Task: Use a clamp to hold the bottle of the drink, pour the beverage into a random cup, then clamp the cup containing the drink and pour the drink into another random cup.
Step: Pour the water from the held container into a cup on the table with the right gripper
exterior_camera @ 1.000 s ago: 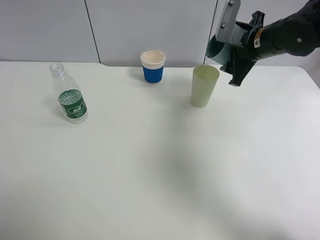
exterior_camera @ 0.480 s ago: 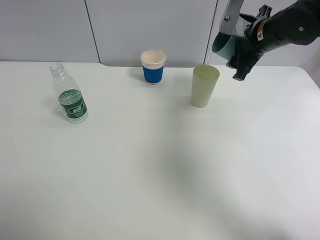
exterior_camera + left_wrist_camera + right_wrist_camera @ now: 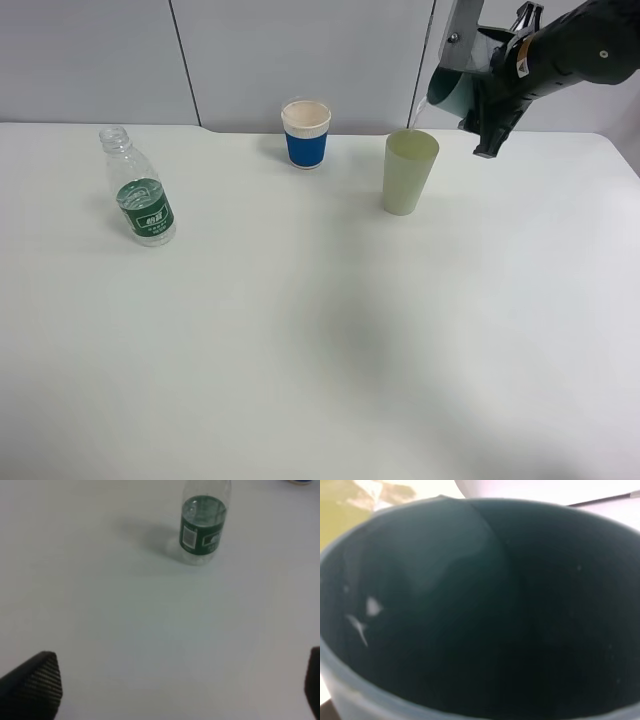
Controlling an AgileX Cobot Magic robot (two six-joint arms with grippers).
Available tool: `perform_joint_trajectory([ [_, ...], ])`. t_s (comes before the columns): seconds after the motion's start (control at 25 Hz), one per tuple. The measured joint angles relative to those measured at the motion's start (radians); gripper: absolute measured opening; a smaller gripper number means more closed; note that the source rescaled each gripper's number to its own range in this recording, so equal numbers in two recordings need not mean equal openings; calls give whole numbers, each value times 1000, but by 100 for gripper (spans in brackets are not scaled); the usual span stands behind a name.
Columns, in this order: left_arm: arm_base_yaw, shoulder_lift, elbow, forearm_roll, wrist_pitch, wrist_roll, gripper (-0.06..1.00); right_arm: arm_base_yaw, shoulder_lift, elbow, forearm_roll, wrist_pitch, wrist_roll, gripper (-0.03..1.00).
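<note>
The right gripper [image 3: 462, 85], clamped on the tilted short teal plastic cup [image 3: 450, 92], risked spilling beside the tall pale-green plastic cup [image 3: 409, 172] if misaligned.

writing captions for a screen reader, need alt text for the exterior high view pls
At upper right, the right gripper holds a short teal cup tipped over a tall pale green cup, a thin clear stream running down toward its rim. On the white table also stand a blue-sleeved paper cup and, far left, an uncapped green-labelled bottle.
</note>
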Motion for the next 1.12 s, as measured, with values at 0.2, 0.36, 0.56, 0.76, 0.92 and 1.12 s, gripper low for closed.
perform_joint_trajectory([
  [0.2, 0, 0, 0, 0, 0, 0, 96, 0, 0, 0, -1, -1, -59, 1],
  [0.36, 0, 0, 0, 0, 0, 0, 96, 0, 0, 0, -1, -1, -76, 1],
  [0.56, 0, 0, 0, 0, 0, 0, 96, 0, 0, 0, -31, -2, -81, 1],
  [0.76, 0, 0, 0, 0, 0, 0, 96, 1, 0, 0, -64, -2, -84, 1],
  [0.92, 0, 0, 0, 0, 0, 0, 96, 1, 0, 0, -92, -2, -84, 1],
  [1.12, 0, 0, 0, 0, 0, 0, 96, 1, 0, 0, -114, -3, -84, 1],
])
